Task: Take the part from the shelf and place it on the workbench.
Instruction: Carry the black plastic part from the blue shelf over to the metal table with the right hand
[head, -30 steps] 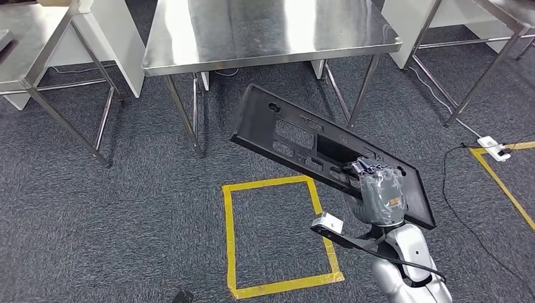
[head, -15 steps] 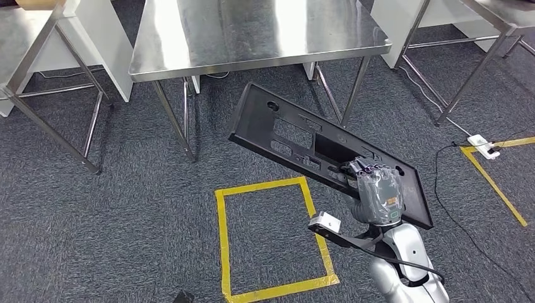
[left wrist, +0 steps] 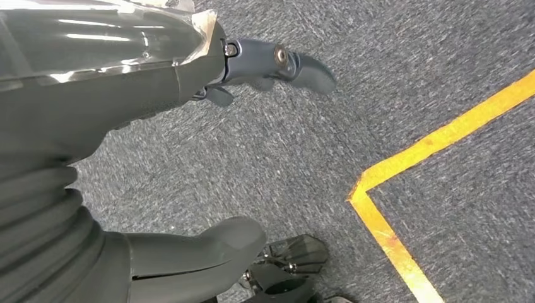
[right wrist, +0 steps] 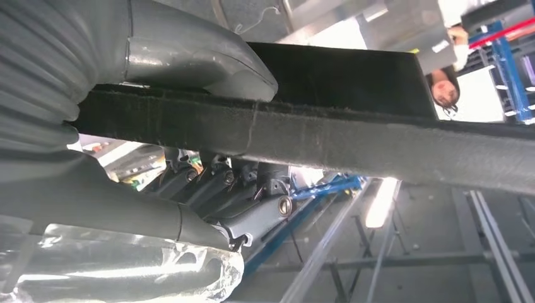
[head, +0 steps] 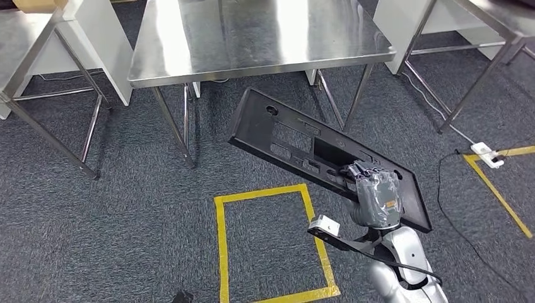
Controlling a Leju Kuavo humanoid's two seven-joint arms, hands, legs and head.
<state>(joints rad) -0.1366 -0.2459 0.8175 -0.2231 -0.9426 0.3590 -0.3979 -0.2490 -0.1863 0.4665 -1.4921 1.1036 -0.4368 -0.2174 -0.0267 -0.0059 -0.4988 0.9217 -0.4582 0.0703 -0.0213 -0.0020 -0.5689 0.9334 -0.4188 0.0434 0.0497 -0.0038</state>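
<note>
Long flat black plastic panel, matte, roughly rectangular with rounded corners, full of cutouts: a round hole near the far end, a couple of rectangular windows, some small slots. Held up in the air over the grey carpet, tilted, far end pointing toward the near edge of the stainless workbench but not touching it. Not on any surface yet.

Right hand clamped on the panel near its closer end, wrapped in a crinkly clear plastic cover over grey. In the right wrist view, thick smooth grey thumb pressed on one face of the panel's edge, dark fingers bunched close together against the other face. Edge looks fuzzy and dusty up close there.

Left hand hanging over the carpet, holding nothing: thumb and dark fingers apart, not curled onto anything. Same ribbed grey cover and shiny plastic wrap.

Workbench top is brushed steel, shiny with glare streaks, on thin angled metal legs. More steel tables at the left and right. Yellow tape rectangle on the carpet just beneath the panel, another yellow tape corner off to the right beside a white power strip with a black cable.
</note>
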